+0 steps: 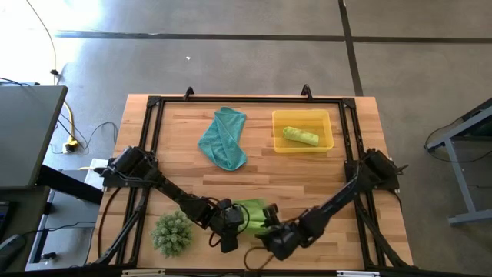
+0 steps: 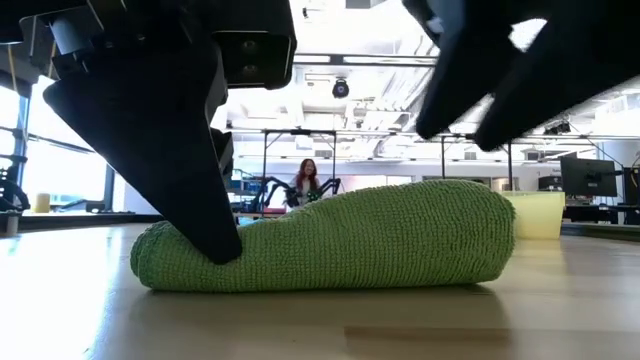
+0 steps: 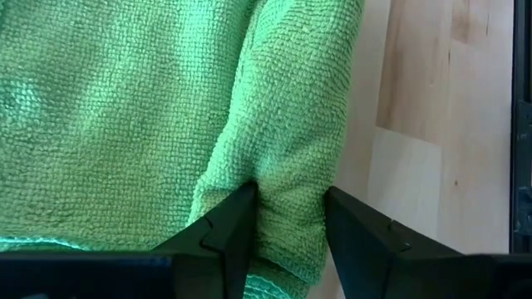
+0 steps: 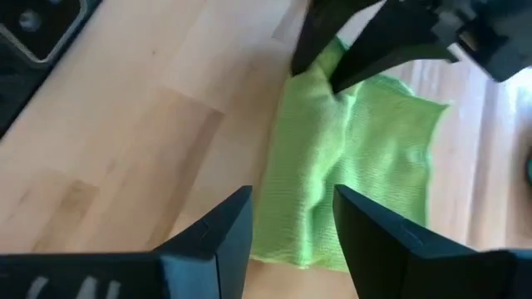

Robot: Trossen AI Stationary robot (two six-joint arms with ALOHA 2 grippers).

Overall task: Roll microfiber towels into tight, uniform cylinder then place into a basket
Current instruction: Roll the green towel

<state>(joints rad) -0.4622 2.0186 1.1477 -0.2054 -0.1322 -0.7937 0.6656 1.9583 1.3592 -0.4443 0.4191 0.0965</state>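
**A:** where's each arm right now?

**B:** both reach low over the table's near edge. The left gripper (image 3: 287, 224) is angled down, fingers pinching a fold of the lime-green towel (image 1: 252, 213). The right gripper (image 4: 291, 220) hovers just off that towel's end, jaws parted, holding nothing.

**A:** and the rest?

**B:** one rolled green towel (image 1: 300, 136) lies in the yellow basket (image 1: 323, 145); the teal towel (image 1: 224, 138) is crumpled beside it.
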